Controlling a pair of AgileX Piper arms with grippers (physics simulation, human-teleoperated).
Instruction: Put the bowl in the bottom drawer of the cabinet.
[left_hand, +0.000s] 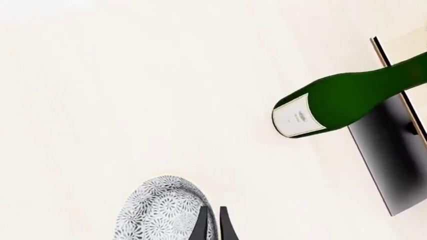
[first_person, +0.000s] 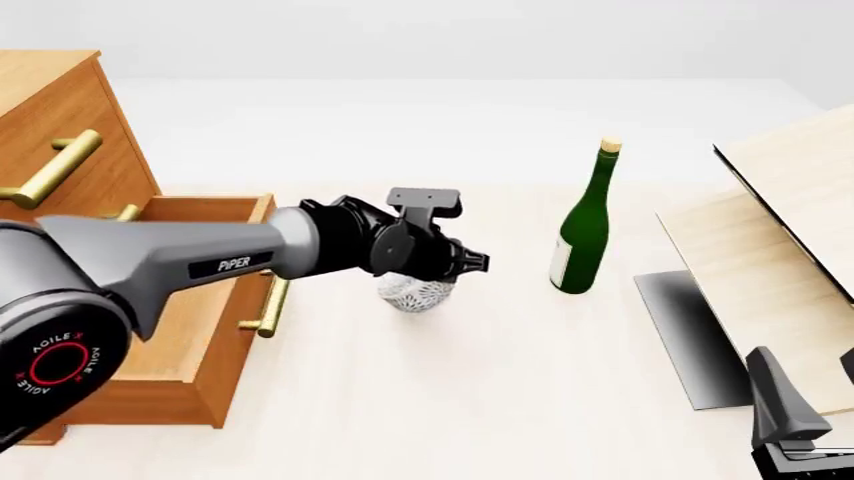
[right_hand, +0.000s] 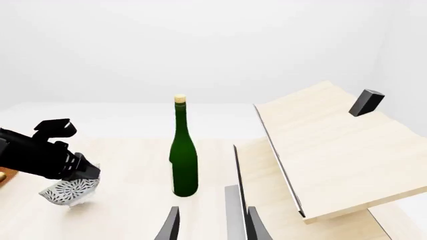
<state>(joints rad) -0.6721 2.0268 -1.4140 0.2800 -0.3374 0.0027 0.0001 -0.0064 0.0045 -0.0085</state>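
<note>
The small speckled white bowl (first_person: 416, 293) hangs tilted just over the table, to the right of the cabinet (first_person: 54, 120). My left gripper (first_person: 434, 278) is shut on its rim. In the left wrist view the two dark fingers (left_hand: 201, 225) pinch the edge of the bowl (left_hand: 157, 212). The bottom drawer (first_person: 200, 340) stands pulled out and open, with its brass handle (first_person: 274, 305) facing the bowl. My right gripper (right_hand: 213, 227) waits open and holds nothing at the table's near right corner (first_person: 787, 420). The right wrist view also shows the bowl (right_hand: 67, 191) under the left arm.
A green wine bottle (first_person: 583, 230) stands upright to the right of the bowl. Pale wooden boards with dark edges (first_person: 774, 240) lean at the far right over a dark flat plate (first_person: 687, 335). Upper drawers with brass handles (first_person: 54, 165) are shut.
</note>
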